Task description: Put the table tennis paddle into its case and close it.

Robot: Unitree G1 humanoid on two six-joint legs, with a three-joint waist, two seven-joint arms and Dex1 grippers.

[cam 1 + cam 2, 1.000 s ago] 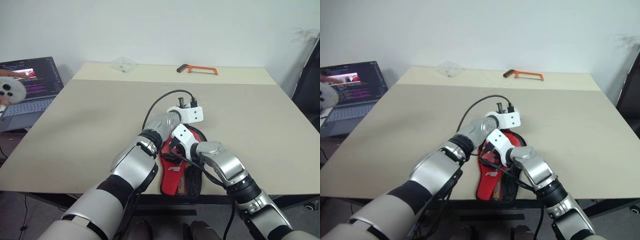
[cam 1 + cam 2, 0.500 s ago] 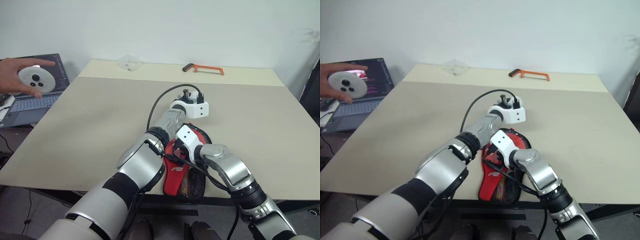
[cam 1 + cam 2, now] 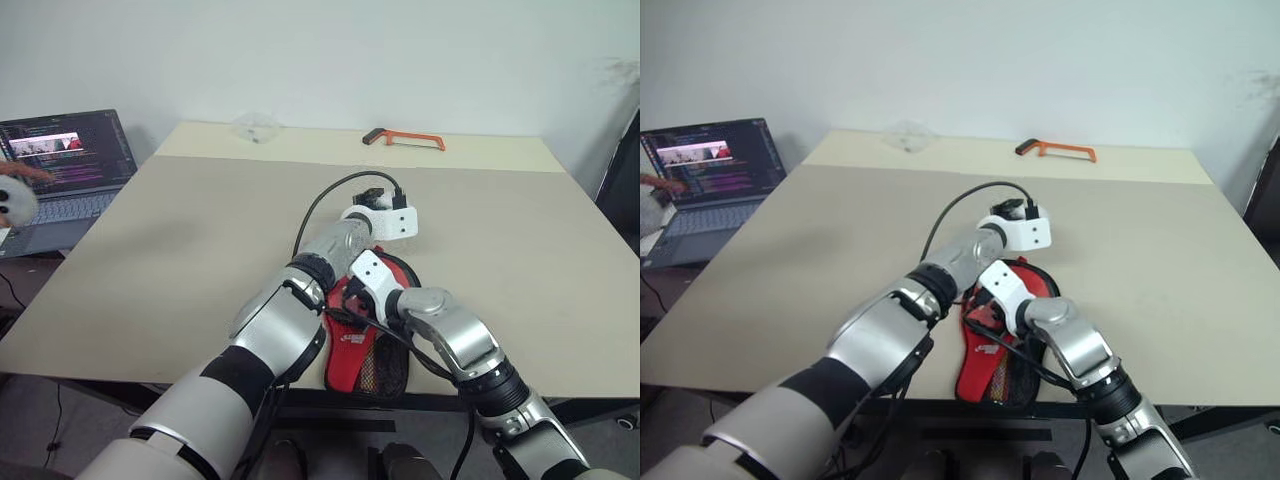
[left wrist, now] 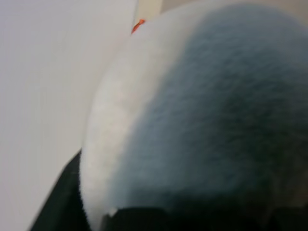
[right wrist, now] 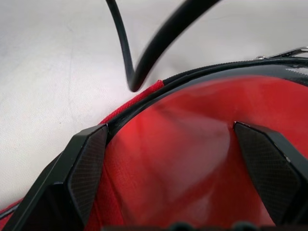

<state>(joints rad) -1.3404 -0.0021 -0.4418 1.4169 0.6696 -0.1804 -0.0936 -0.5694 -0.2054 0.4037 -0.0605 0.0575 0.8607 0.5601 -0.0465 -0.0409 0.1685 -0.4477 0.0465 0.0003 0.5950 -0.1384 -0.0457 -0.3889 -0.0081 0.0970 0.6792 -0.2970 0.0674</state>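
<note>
Right wrist view looks along the right gripper (image 5: 168,130), whose two black fingers (image 5: 84,168) stand wide apart over a smooth red surface edged by a black zip (image 5: 216,70), gripping nothing. Whether that red is the case's fabric or the table tennis paddle's rubber I cannot tell. From the head camera, the case (image 3: 365,350) lies at the near edge of the table (image 3: 200,230), mesh pocket nearest and round end away, with the right gripper over its round end. Just beyond it hangs the left gripper (image 3: 372,197); it has a white fuzzy thing between its fingers, though whether it is keeping hold or letting go I cannot tell. Well apart at the far edge lies an orange hacksaw (image 3: 405,139). Judging by the flat, filled look of the case, the paddle is probably inside and the closing step is in hand. The next move calls for pinning the cover with one gripper and finding the small zip pull with the other.
</note>
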